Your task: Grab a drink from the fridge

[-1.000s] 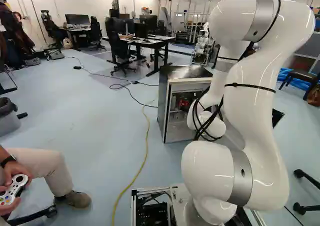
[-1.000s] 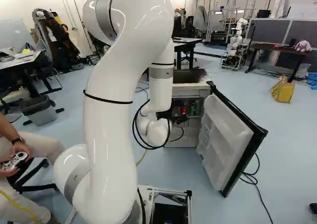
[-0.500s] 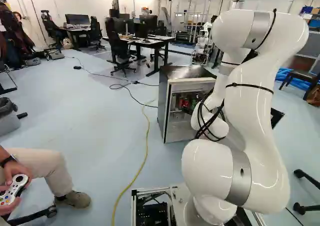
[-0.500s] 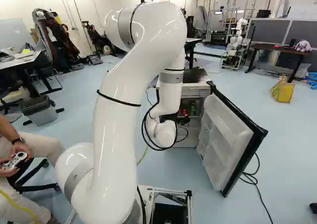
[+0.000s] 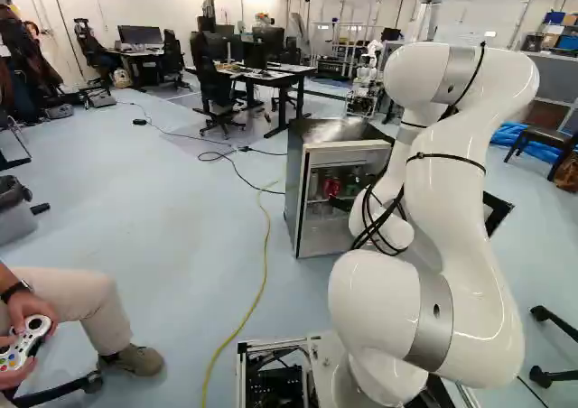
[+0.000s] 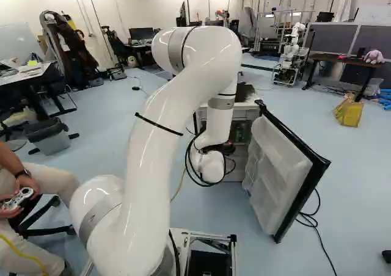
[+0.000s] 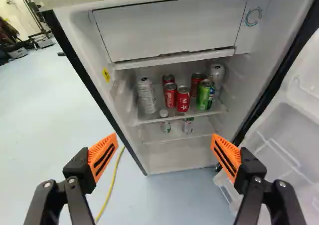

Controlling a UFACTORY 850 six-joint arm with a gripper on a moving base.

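Wide apart, hand (image 5: 341, 203) before open fridge (image 7: 164, 28), pale blue floor (image 5: 163, 218), desks (image 5: 291, 69) beyond.

Arm (image 5: 461, 209) glossy white, rounded tubular segments; silver-grey collars (image 5: 433, 322) at the joints, one with a small dark hole. Thin black straps (image 5: 445, 157) round the links, black cables (image 5: 390, 217) in loops. Hand (image 5: 341, 203): black linkages, silvery screw heads (image 7: 72, 180), orange pads (image 7: 103, 156), ridged, dark-slotted. Base frame (image 5: 274, 343) apparently bare metal, partly hidden.
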